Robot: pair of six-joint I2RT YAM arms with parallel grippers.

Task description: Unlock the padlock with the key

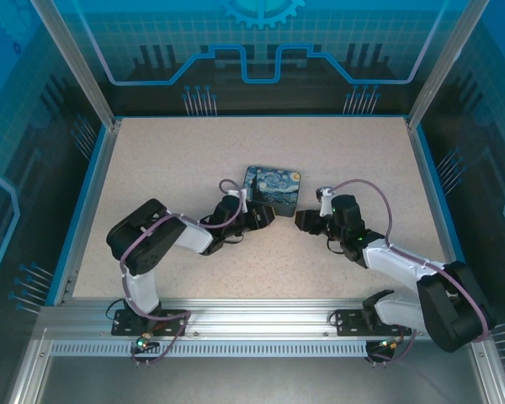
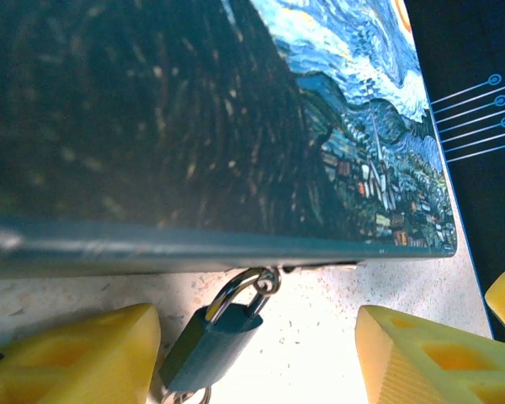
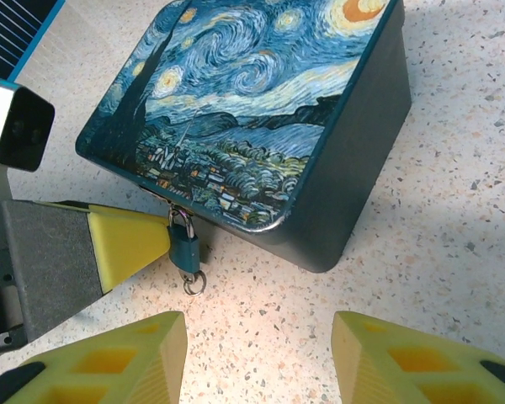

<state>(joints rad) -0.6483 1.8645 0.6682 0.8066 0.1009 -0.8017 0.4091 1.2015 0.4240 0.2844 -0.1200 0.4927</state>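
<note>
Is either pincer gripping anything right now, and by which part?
Nothing is held. The left pincer stands open around the small teal metal padlock hanging from the blue swirl-painted tin; the right pincer is open and empty.

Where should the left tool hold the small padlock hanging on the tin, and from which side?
Grip the padlock by its blocky body, coming from the table side, away from the tin. Its shackle is hooked through the tin's latch, so only the body hangs free; the left tool straddles it, jaws open.
</note>
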